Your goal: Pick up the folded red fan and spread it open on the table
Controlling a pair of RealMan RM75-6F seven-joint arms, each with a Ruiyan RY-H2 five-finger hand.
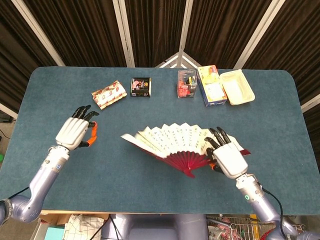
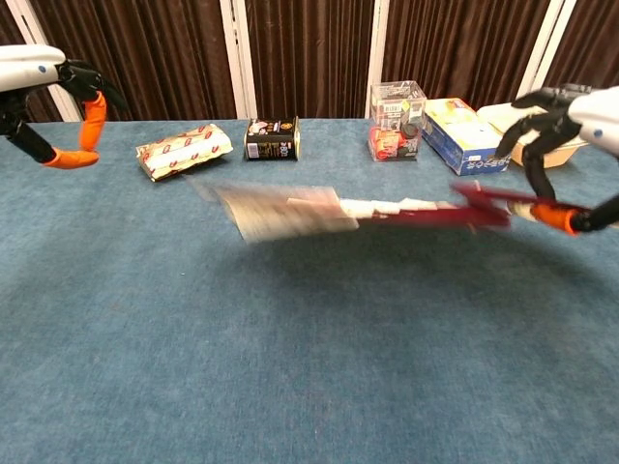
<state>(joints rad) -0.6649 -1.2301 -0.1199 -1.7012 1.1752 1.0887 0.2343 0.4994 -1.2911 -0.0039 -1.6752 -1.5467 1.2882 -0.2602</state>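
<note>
One blue-carpeted desk (image 1: 150, 185) fills both views, backed by dark brown curtains (image 1: 155, 30) with pale slats. Along its far edge sit a red-patterned packet (image 1: 109, 94), a black box (image 1: 141, 86), a clear container (image 1: 187, 84), a blue carton (image 1: 212, 86) and a cream tray (image 1: 237, 87). The right hand (image 1: 229, 158) grips the spread red fan (image 1: 175, 145) at its right end. The left hand (image 1: 75, 132), fingers apart, holds nothing.

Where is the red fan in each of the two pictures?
Head view: the red fan lies spread, centre-right, its right end under the right robot hand.
Chest view: the fan is a blurred strip across the middle, reaching the right robot hand.
Shared landmark: the black box behind it.
</note>
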